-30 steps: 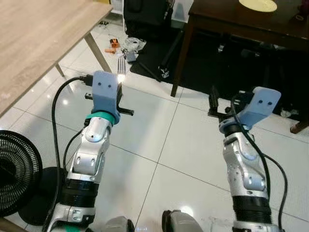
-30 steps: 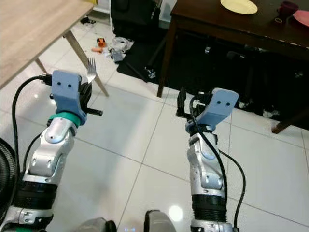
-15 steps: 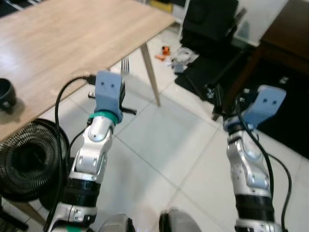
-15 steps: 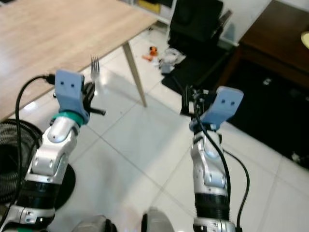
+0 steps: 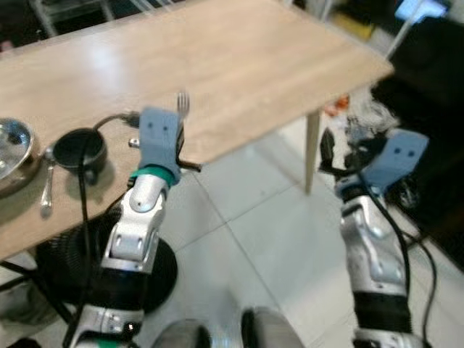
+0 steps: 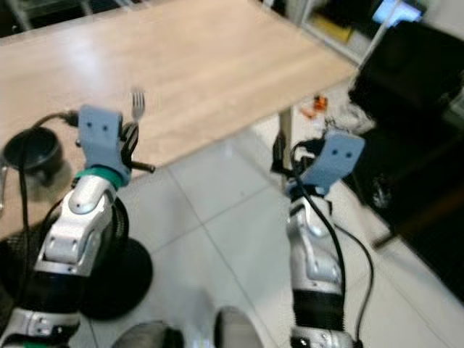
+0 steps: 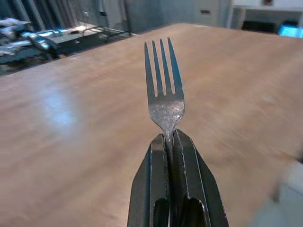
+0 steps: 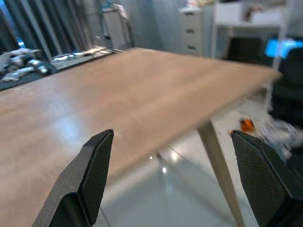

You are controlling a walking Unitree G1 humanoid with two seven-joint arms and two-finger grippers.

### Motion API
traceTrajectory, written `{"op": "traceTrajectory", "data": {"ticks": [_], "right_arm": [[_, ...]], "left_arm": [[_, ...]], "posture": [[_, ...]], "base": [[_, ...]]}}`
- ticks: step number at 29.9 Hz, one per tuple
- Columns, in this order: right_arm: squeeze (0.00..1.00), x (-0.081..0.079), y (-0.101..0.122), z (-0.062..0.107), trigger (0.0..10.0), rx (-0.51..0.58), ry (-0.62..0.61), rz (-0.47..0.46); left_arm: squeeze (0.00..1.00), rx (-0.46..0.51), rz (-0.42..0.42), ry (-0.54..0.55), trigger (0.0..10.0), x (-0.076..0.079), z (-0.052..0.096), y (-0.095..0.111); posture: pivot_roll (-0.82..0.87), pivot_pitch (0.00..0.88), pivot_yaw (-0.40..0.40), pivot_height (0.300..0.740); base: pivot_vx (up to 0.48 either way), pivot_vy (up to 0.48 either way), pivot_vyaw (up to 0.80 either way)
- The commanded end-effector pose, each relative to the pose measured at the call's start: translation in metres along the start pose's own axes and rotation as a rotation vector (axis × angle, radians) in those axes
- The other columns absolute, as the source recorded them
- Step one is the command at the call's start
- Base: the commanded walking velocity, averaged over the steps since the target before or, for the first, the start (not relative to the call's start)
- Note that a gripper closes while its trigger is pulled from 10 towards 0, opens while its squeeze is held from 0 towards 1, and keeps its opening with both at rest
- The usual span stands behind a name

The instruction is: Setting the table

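Note:
A silver fork (image 7: 164,97) stands tines-up, its handle clamped in my left gripper (image 7: 171,142), which is shut on it. In the head views the fork (image 5: 182,104) rises above the blue wrist housing, raised over the light wooden table (image 5: 217,65). My right gripper (image 8: 173,175) is open with nothing between its wide-spread fingers (image 8: 94,175); it is held up over the floor in front of the table's near edge.
On the table's left end sit a dark mug (image 5: 80,148), a metal bowl (image 5: 13,145) and a spoon (image 5: 47,185). A black fan (image 5: 109,268) stands on the white tile floor beneath. A table leg (image 5: 312,148) and dark furniture (image 5: 428,80) lie to the right.
The camera has swung left, bringing the wooden table, mug and bowl into view. Both arms keep their raised pose, and the fork stays held.

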State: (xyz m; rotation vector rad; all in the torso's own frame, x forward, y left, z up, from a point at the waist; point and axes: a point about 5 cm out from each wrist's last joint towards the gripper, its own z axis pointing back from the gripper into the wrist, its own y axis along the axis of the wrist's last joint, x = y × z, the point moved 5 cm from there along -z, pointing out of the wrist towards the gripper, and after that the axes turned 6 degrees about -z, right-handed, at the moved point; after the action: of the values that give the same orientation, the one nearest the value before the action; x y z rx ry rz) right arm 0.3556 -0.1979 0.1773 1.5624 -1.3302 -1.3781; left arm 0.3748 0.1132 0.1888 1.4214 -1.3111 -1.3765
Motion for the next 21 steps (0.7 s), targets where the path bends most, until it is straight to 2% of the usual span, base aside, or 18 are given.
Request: {"op": "traceTrajectory", "data": {"ticks": [1, 7, 21], "right_arm": [[0.00, -0.0015, -0.0042, 0.0019, 10.0, -0.011, -0.001, -0.027], [0.00, -0.0005, 0.0010, 0.0011, 10.0, 0.003, 0.009, -0.086], [0.00, -0.0039, 0.0031, 0.0009, 10.0, 0.010, 0.030, -0.062]], "left_arm": [[0.00, -0.020, -0.013, 0.011, 10.0, -0.0040, 0.0024, -0.0056], [0.00, -0.018, -0.023, 0.007, 10.0, -0.0020, 0.0024, -0.0050], [0.00, -0.034, -0.015, 0.036, 10.0, -0.0060, 0.0016, -0.0078]], "posture": [[0.02, 0.026, 0.041, 0.740], [0.02, 0.028, 0.043, 0.740], [0.02, 0.032, 0.039, 0.740]], "base": [[0.311, 0.000, 0.00], [0.000, 0.000, 0.00], [0.000, 0.000, 0.00]]}}
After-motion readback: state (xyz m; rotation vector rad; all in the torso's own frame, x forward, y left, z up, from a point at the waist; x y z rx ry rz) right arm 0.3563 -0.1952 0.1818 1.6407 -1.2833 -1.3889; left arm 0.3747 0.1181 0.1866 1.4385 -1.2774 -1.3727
